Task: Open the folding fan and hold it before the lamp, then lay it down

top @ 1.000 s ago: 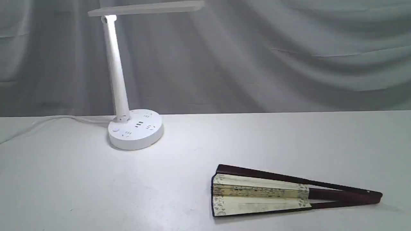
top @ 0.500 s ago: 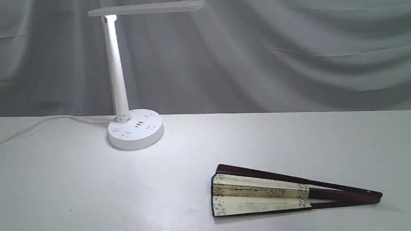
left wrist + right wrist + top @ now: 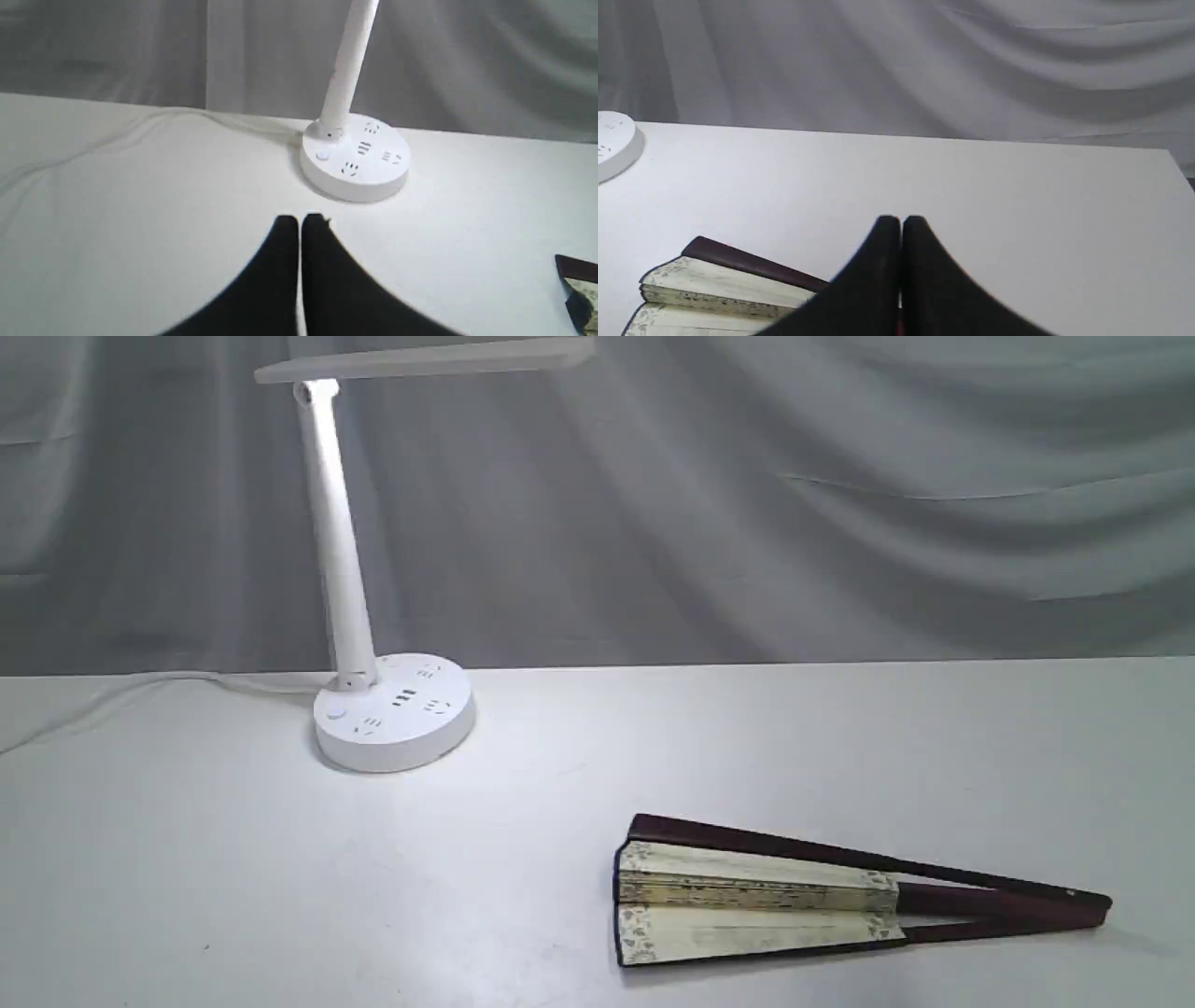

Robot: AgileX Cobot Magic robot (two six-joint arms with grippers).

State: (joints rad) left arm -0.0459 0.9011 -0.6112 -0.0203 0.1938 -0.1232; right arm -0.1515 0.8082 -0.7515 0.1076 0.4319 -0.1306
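two things are sitting on a white table (image 3: 187,877) in front of a grey draped curtain (image 3: 840,476). the lamp (image 3: 341,569) is standing at the back left in the exterior view. its round base is carrying sockets, its slim stem is leaning slightly, and its flat bar head is shining brightly onto the top of the stem. its white cord (image 3: 140,686) is trailing off leftward along the table's rear edge. the folding fan (image 3: 756,901) is lying flat at the front right, well apart from the lamp and only partly spread. its cream pleated leaf is pointing left and its dark maroon ribs are narrowing to the pivot on the right. the left gripper (image 3: 299,219) is pointing toward the lamp's base, its black fingers pressed together and holding nothing. the right gripper (image 3: 901,219) is pointing across the table, its fingers likewise pressed together on nothing, with the fan's leaf end showing beside and partly behind them.
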